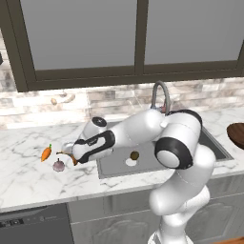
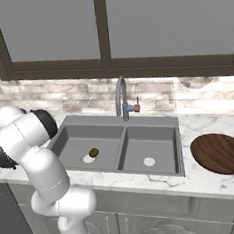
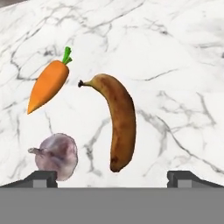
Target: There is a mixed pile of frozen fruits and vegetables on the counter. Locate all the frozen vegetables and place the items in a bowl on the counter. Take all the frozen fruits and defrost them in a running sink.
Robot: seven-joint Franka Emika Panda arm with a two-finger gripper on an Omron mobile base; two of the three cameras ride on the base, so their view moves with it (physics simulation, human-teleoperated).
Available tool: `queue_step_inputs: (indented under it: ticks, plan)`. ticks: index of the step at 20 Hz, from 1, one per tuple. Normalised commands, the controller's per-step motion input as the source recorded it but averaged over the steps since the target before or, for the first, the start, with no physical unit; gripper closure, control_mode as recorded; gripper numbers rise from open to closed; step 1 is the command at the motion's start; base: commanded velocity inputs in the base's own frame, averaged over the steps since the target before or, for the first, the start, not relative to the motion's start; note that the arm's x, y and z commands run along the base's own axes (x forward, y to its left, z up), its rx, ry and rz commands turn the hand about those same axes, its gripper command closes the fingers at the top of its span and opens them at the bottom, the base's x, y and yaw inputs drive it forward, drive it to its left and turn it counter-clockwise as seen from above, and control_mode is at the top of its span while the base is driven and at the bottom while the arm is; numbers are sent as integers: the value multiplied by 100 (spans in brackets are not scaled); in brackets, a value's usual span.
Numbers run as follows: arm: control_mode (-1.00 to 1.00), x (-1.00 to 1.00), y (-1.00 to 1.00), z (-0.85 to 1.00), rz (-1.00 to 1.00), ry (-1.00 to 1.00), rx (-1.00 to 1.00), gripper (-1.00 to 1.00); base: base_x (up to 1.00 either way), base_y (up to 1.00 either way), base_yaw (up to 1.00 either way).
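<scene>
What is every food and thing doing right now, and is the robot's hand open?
gripper: open, hovering over the banana, holding nothing.
banana: lying on the counter.
carrot: lying on the counter.
bulb: lying on the counter.
kiwi: in the sink's left basin.
bowl: empty, on the counter.

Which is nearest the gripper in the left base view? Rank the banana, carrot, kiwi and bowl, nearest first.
1. Banana: on the counter beside the sink, right at the open gripper.
2. Carrot: on the counter, beyond the banana, away from the sink.
3. Kiwi: in the sink basin.
4. Bowl: far end of the counter.
</scene>
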Motion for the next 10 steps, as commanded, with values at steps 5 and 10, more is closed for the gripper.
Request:
queue_step_inputs:
  ticks: [5,10]
  plan:
    - [-100,14,15,-10,0,1,0,-100,0,0,0]
    - [-100,14,6,-12,0,0,0,-100,0,0,0]
